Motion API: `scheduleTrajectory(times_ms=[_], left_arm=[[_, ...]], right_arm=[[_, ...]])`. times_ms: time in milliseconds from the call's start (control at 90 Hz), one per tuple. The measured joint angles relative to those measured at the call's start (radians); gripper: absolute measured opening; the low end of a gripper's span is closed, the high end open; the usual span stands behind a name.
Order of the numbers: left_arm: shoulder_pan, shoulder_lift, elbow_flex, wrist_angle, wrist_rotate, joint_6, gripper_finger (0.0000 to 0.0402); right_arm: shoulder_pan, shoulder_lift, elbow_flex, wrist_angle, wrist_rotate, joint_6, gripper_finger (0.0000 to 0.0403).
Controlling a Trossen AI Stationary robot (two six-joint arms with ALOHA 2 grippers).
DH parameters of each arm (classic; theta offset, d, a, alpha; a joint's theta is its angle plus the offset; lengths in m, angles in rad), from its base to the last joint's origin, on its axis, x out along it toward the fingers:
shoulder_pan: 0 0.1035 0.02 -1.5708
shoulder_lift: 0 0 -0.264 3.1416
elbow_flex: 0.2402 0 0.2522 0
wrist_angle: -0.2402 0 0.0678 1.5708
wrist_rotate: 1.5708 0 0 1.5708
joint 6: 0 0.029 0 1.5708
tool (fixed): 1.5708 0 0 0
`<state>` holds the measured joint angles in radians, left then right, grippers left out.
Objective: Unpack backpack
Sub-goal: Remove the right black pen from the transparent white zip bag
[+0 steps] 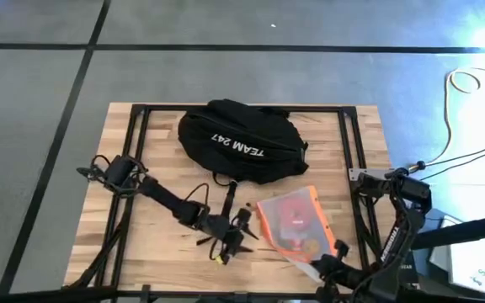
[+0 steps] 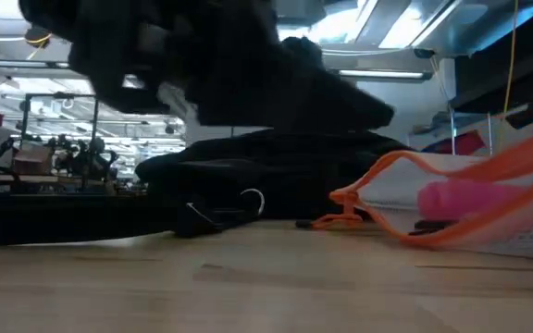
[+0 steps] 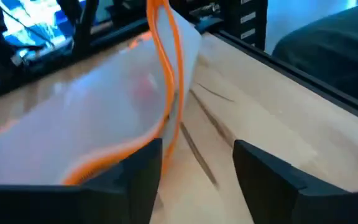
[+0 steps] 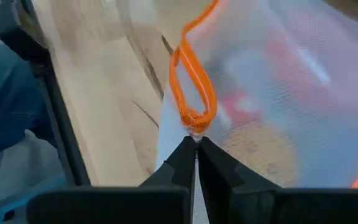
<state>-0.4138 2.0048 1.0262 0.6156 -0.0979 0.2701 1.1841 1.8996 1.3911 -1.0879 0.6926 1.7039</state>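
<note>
The right gripper pinched a mesh pouch by its corner; the left gripper stood right at the pouch's left edge.

Rounded black backpack, white "TEAM 247" lettering up, lying at table's far middle

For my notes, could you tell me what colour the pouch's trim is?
Orange trim on the pouch, clearest in the right wrist view.

Two dark, jointed robot arms are seen, wrapped with thin black cables, each ended by a black two-fingered gripper with flat, angular fingers.
</note>
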Motion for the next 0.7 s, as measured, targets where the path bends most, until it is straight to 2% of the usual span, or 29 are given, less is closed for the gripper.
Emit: scheduleTrajectory(times_ms=[144, 300, 478, 700], left_arm=[[0.028, 0.0, 0.043, -0.027, 0.006, 0.018, 0.0163], [0.038, 0.002, 0.089, -0.14, 0.025, 0.025, 0.0149], [0.032, 0.002, 0.11, -0.268, 0.062, 0.011, 0.0112], [0.037, 0.053, 0.138, -0.239, 0.075, 0.0, 0.0083]], right_arm=[[-0.014, 0.0, 0.0, 0.023, -0.013, -0.037, 0.0], [-0.016, 0.0, 0.0, 0.013, -0.017, -0.038, 0.0], [-0.015, 0.0, 0.0, 0.013, -0.019, -0.038, 0.0], [-0.015, 0.0, 0.0, 0.012, -0.019, -0.038, 0.0]])
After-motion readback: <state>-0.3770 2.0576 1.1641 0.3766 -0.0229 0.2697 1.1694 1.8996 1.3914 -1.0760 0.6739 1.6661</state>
